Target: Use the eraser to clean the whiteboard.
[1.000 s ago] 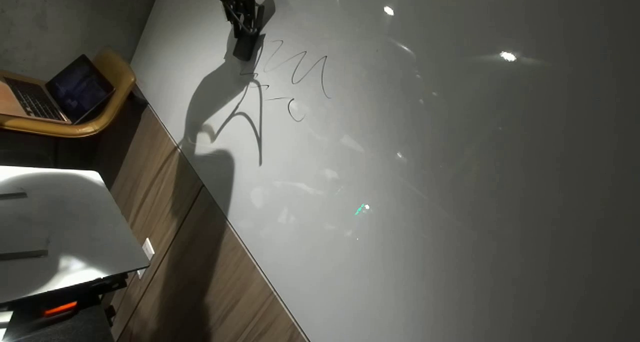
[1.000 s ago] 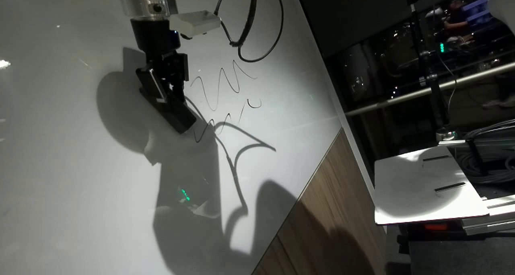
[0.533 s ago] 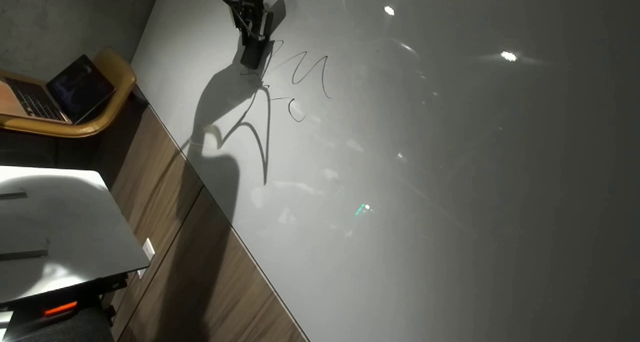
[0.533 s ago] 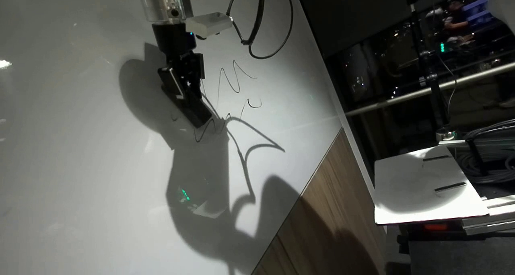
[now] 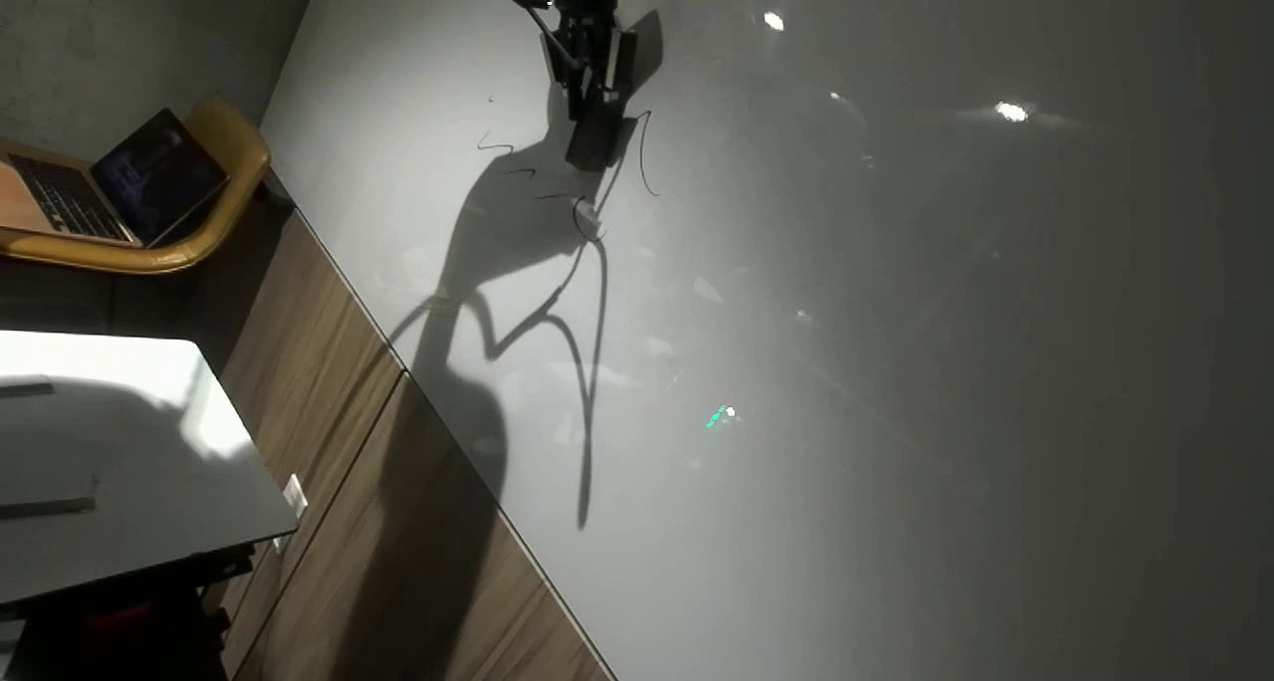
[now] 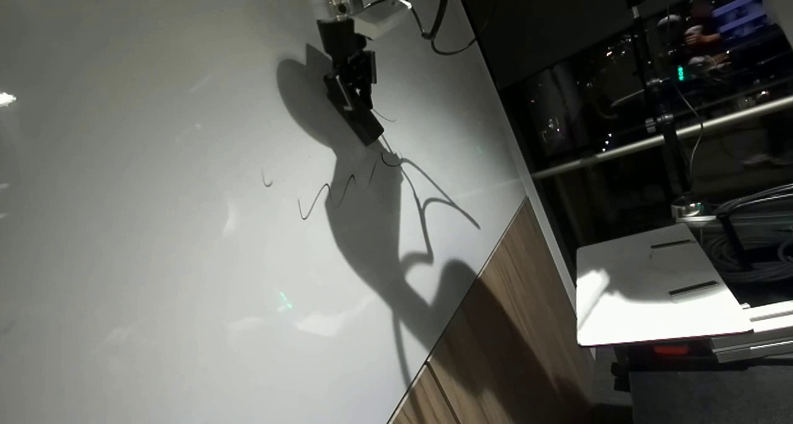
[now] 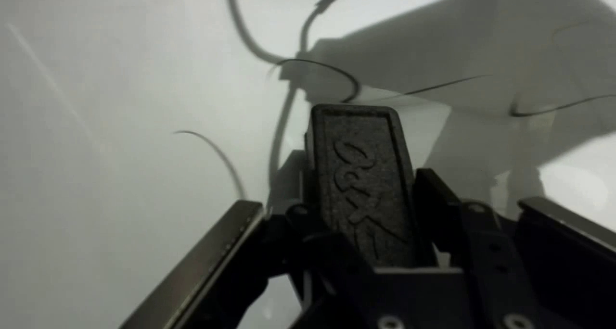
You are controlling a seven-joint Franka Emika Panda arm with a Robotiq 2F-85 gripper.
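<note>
The eraser, a dark grey oblong block with embossed lettering, shows in the wrist view (image 7: 363, 180) and in both exterior views (image 5: 595, 145) (image 6: 365, 126). My gripper (image 7: 361, 187) is shut on it, one finger on each long side, and its far end points away from me. In the exterior views the gripper (image 5: 602, 84) (image 6: 354, 92) holds it at the whiteboard (image 5: 896, 412) (image 6: 155, 256); firm contact cannot be told. Thin dark scribbles lie around it: a curved stroke (image 5: 645, 153), a hook (image 5: 577, 218) and a wavy line (image 6: 316, 202). The eraser hides the surface under it.
A wood panel (image 5: 448, 562) borders the board's lower edge. A laptop (image 5: 159, 178) sits on a yellow chair (image 5: 224, 133). A white tabletop (image 5: 129, 472) also shows in an exterior view (image 6: 644, 325). The arm's cable (image 6: 433, 15) hangs beside the wrist; its shadow falls on the board.
The gripper and eraser have moved right in both exterior views, slightly down in an exterior view. Most of the upper zigzag line is gone from sight; its end stroke shows.
</note>
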